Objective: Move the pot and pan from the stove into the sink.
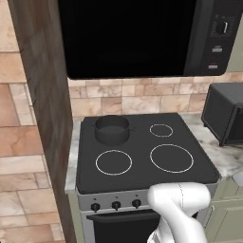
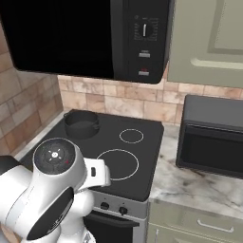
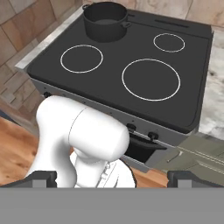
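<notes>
The dark pot (image 1: pixel 112 129) (image 2: pixel 81 124) (image 3: pixel 105 21) stands upright on the back left burner of the black glass stove (image 1: pixel 142 166) (image 2: pixel 153 126) (image 3: pixel 109 52). The other three ring burners are bare. The pan and the sink are out of view. My gripper (image 3: pixel 116 178) hangs high in front of the stove, well short of the pot, looking down over the cooktop. Its fingertips (image 3: pixel 43 177) stand far apart, open, with nothing held between them.
A black microwave (image 1: pixel 128 33) (image 2: pixel 71 33) hangs low over the cooktop. A black countertop oven box (image 1: pixel 228 111) (image 2: pixel 213 137) sits on the marble counter (image 1: pixel 223 156) (image 2: pixel 190 182) right of the stove. A tiled wall (image 1: pixel 42 95) closes the left side.
</notes>
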